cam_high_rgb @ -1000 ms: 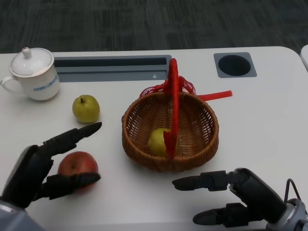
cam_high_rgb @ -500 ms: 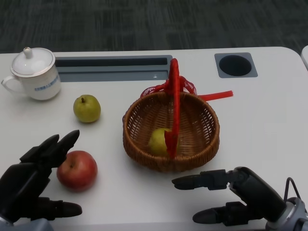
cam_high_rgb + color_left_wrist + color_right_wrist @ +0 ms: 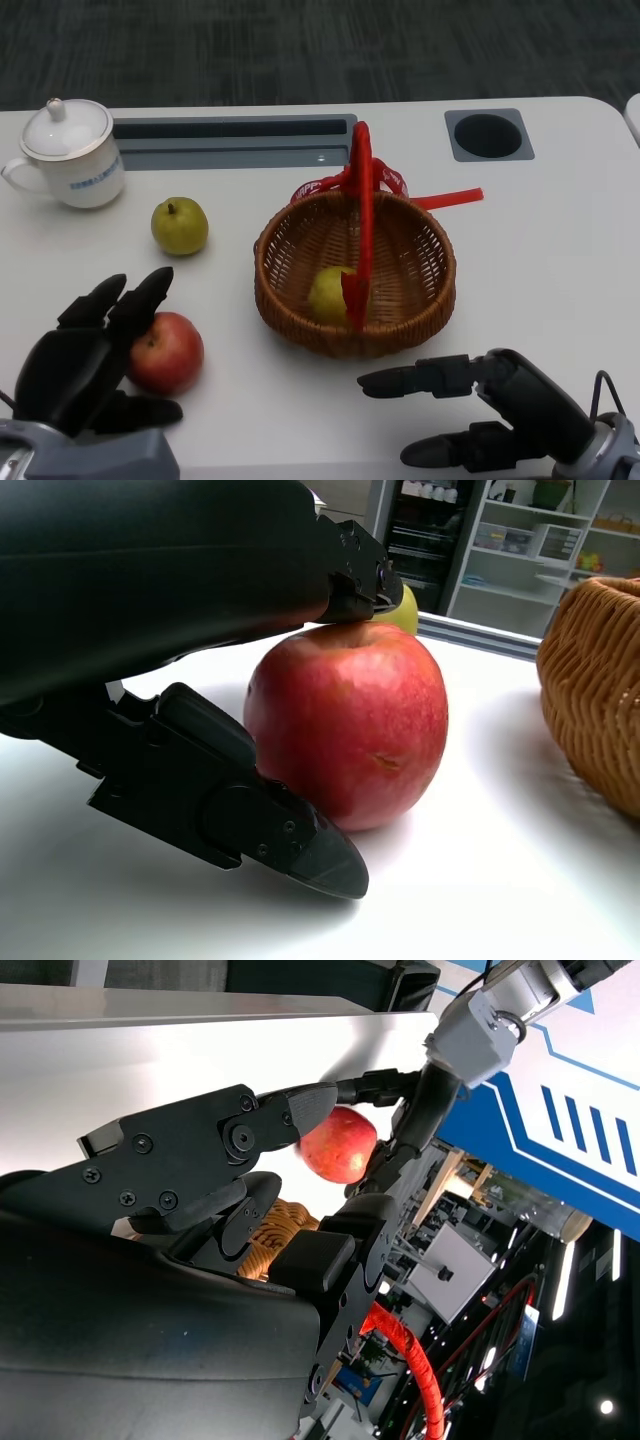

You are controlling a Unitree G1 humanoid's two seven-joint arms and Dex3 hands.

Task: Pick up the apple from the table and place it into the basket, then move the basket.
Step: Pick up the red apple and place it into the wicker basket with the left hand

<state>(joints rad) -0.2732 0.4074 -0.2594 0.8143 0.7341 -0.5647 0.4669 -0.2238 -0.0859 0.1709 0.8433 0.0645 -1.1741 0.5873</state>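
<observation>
grasp apple | my left hand (image 3: 85, 360) has come back around the apple (image 3: 165, 351), fingers over its top, thumb beside, not clamped | apple on table left of basket (image 3: 355, 275) | right hand (image 3: 500, 410) spread, empty | next: close, lift

Even, bright overhead light with soft shadows beneath the basket (image 3: 355, 262); right wrist view shows glare on the table (image 3: 150, 1055).

The left hand (image 3: 85, 365) hides part of the red apple (image 3: 168, 350); the basket (image 3: 600, 690) is cut off in the left wrist view; whether the fingers truly grip is unclear
</observation>
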